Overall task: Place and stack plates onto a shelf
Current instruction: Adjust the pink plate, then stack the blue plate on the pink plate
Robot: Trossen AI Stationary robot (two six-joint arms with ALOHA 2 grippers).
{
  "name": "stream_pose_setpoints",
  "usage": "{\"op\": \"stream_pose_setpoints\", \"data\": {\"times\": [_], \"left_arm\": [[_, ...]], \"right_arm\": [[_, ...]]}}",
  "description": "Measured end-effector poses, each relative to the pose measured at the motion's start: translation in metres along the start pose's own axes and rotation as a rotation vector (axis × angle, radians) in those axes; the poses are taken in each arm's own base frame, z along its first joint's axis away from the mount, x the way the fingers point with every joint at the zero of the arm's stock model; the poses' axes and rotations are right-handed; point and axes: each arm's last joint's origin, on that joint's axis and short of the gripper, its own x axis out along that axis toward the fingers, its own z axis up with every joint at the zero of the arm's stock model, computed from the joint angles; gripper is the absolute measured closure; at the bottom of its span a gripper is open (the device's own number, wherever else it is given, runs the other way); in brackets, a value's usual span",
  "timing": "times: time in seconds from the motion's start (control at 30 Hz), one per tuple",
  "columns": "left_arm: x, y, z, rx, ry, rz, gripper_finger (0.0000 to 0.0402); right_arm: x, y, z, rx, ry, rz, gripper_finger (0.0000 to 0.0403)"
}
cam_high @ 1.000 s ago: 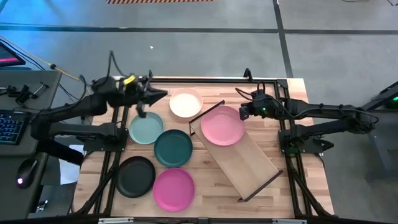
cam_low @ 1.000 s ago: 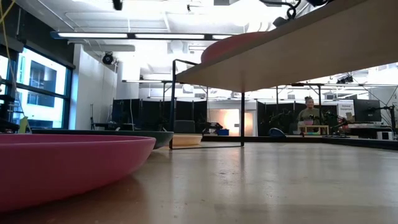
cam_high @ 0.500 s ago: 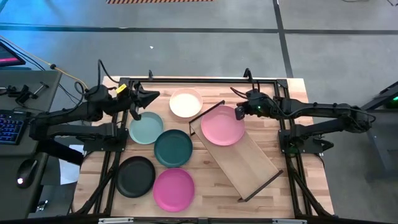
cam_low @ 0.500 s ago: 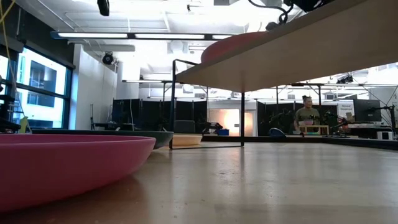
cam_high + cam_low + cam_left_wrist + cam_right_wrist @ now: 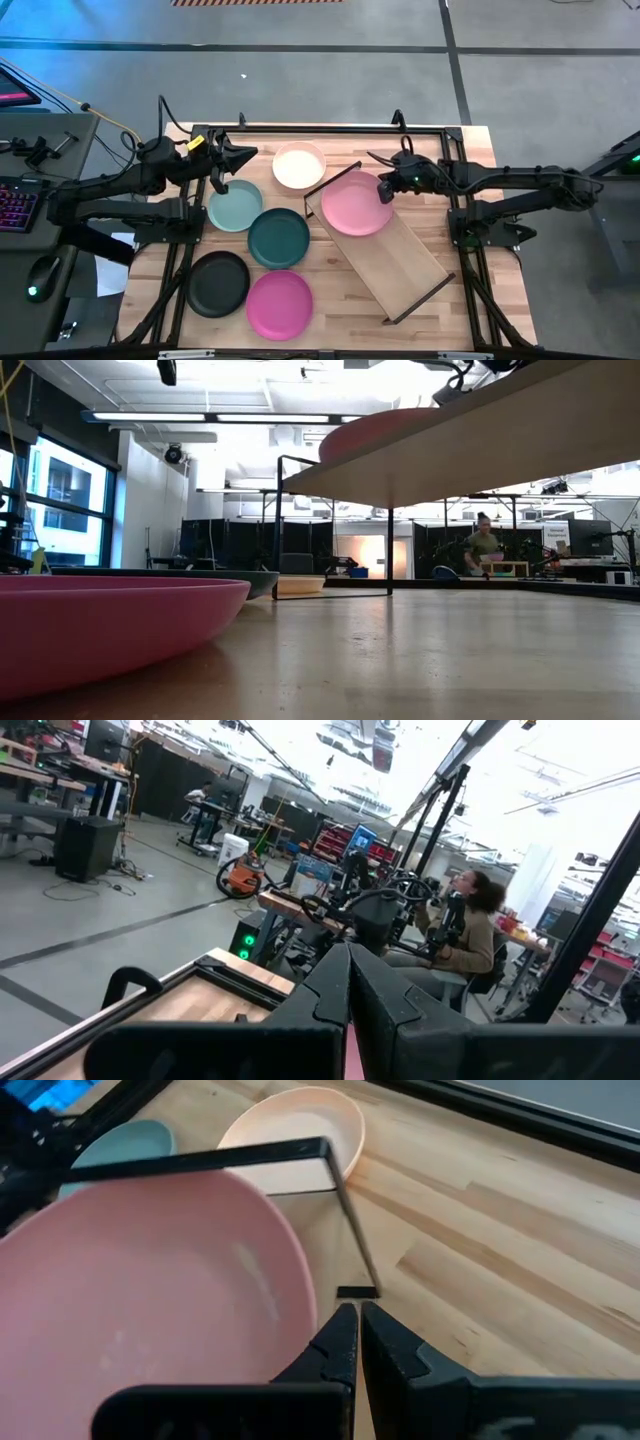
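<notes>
Light pink plate point(image 5: 356, 203): it lies on the shelf point(image 5: 395, 266), on the end of the board that is nearer to the far side of the table; in the right wrist view point(image 5: 150, 1290) it fills much of the picture.
Shelf: a long light wood board with thin dark end frames, standing diagonal on the table point(image 5: 470, 310); the other half of the board is bare wood.
Right gripper point(image 5: 386, 190): it is at the rim of the light pink plate, on the side toward the right arm. In the right wrist view point(image 5: 350, 1342) the two fingers are closed almost together, just beside the plate edge, and they have hold of nothing that I can see.
Cream plate point(image 5: 299, 166): on the table behind the shelf's end frame, apart from the shelf.
Pale teal plate point(image 5: 235, 206): on the table, just beside the dark green plate point(image 5: 279, 237).
Black plate point(image 5: 219, 284) and magenta plate point(image 5: 280, 304): side by side near the front edge.
Left gripper point(image 5: 222, 184): above the far rim of the pale teal plate; its fingers point(image 5: 330, 990) are pressed together and hold nothing.
Person point(image 5: 468, 935): seated in the room beyond the table.
</notes>
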Motion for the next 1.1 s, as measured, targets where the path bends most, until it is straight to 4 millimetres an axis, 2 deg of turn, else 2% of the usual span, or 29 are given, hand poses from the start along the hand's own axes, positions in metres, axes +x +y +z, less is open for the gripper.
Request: {"op": "stream_pose_setpoints", "data": {"times": [0.67,0.83,0.97,1.1], "left_arm": [[0.000,0.000,0.000,0.001,0.002,0.001,0.0401],[-0.001,0.000,0.000,0.026,0.001,0.000,0.0401],[-0.001,0.000,0.000,0.034,0.004,0.002,0.0401],[0.000,0.002,-0.005,0.037,0.053,0.021,0.0401]], "right_arm": [[-0.010,0.020,-0.017,-0.099,0.044,0.093,0.0402],[-0.030,0.014,-0.014,-0.095,0.009,0.110,0.0402],[-0.053,0.006,-0.007,-0.053,-0.104,0.122,0.0402],[-0.067,0.006,0.001,-0.010,-0.204,0.197,0.0402]]}}
